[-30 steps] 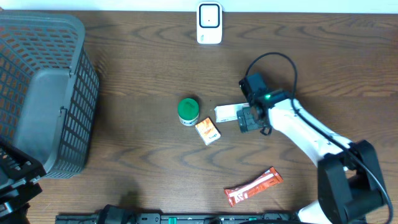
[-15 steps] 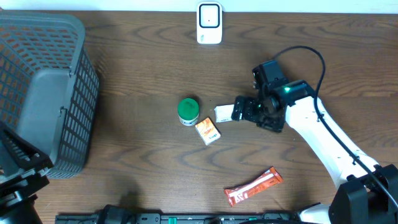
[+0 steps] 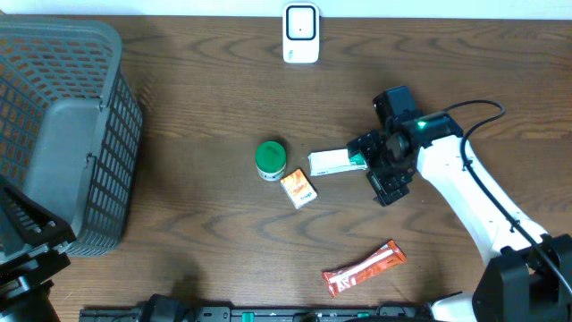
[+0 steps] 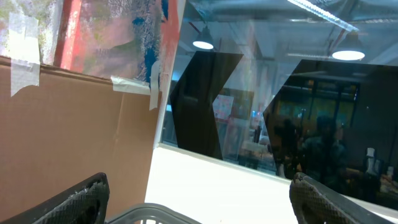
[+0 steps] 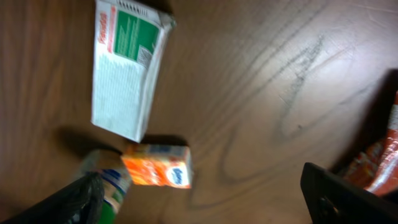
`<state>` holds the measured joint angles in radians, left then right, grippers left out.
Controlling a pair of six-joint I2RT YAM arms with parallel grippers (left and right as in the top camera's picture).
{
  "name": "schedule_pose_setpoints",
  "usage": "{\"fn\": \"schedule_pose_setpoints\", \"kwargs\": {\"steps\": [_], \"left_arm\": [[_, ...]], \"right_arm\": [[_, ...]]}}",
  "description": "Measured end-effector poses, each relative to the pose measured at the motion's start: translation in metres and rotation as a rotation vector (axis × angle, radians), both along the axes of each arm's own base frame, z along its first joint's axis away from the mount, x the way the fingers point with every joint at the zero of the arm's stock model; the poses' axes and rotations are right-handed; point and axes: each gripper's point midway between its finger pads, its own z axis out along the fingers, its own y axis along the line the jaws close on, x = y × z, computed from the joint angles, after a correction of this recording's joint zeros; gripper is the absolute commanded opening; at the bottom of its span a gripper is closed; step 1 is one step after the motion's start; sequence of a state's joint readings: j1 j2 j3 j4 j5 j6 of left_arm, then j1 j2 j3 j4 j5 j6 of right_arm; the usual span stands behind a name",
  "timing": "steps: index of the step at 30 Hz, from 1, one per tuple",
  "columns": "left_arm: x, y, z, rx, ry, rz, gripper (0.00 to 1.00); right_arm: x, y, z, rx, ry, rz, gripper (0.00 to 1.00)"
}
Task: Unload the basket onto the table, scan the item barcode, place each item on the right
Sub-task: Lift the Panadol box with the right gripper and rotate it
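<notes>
From above, the right gripper (image 3: pixel 377 168) hangs over the middle of the table (image 3: pixel 197 80), right at the end of the white and green box (image 3: pixel 331 162), which lies flat; that view cannot settle whether the two touch. The right wrist camera clears it up: its dark fingers (image 5: pixel 65 202) stand wide apart with a small orange box and part of a jar showing on the wood between them, and the white box sits ahead of them, outside the gap, so the jaws are spread and holding nothing. That close view also shows fine print on the box's face, but I can't make out a barcode in it. The small orange box (image 3: pixel 298 189) lies just beside the white one, and the green-lidded jar (image 3: pixel 270 159) is near it; in the wrist view the jar is half hidden behind one finger, and the red packet (image 3: pixel 365 267) is cut off at the edge. Only the overhead shows the scanner (image 3: pixel 301 33) at the far edge, well apart from the box, and the grey basket (image 3: pixel 63 125) on the left. The left gripper (image 4: pixel 199 198) is aimed at cardboard and glass, its fingertips (image 4: pixel 84 198) wide and empty, with a sliver of basket rim below.
</notes>
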<state>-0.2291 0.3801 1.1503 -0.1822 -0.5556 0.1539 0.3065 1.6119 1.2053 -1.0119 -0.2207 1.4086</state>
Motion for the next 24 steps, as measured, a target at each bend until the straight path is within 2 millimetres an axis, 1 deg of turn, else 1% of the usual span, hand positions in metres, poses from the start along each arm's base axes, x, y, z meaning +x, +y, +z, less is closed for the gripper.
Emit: {"fn": "schedule_pose_setpoints", "kwargs": {"steps": [2, 6, 9, 12, 13, 15, 18, 24], "left_arm": [[0.000, 0.000, 0.000, 0.000, 0.000, 0.000, 0.91], [0.000, 0.000, 0.000, 0.000, 0.000, 0.000, 0.91], [0.000, 0.000, 0.000, 0.000, 0.000, 0.000, 0.91], [0.001, 0.000, -0.001, 0.000, -0.001, 0.000, 0.91], [0.001, 0.000, -0.001, 0.000, -0.001, 0.000, 0.91], [0.004, -0.001, -0.003, 0.002, 0.008, 0.000, 0.91], [0.004, -0.001, -0.003, 0.001, 0.007, 0.000, 0.91], [0.004, -0.001, -0.004, 0.002, 0.008, 0.000, 0.91]], "right_arm": [[0.008, -0.002, -0.005, 0.004, -0.006, -0.026, 0.95], [0.013, -0.002, -0.021, 0.003, 0.037, -0.048, 0.98], [0.021, 0.002, -0.031, 0.003, 0.063, -0.054, 0.99], [0.041, 0.008, -0.044, 0.001, 0.084, -0.061, 0.99], [0.043, 0.009, -0.045, 0.001, 0.086, -0.062, 0.99], [0.060, 0.014, -0.054, 0.000, 0.097, -0.065, 0.99], [0.072, 0.016, -0.064, -0.002, 0.115, -0.072, 0.99], [0.073, 0.011, -0.084, -0.015, 0.161, -0.088, 0.97]]}}
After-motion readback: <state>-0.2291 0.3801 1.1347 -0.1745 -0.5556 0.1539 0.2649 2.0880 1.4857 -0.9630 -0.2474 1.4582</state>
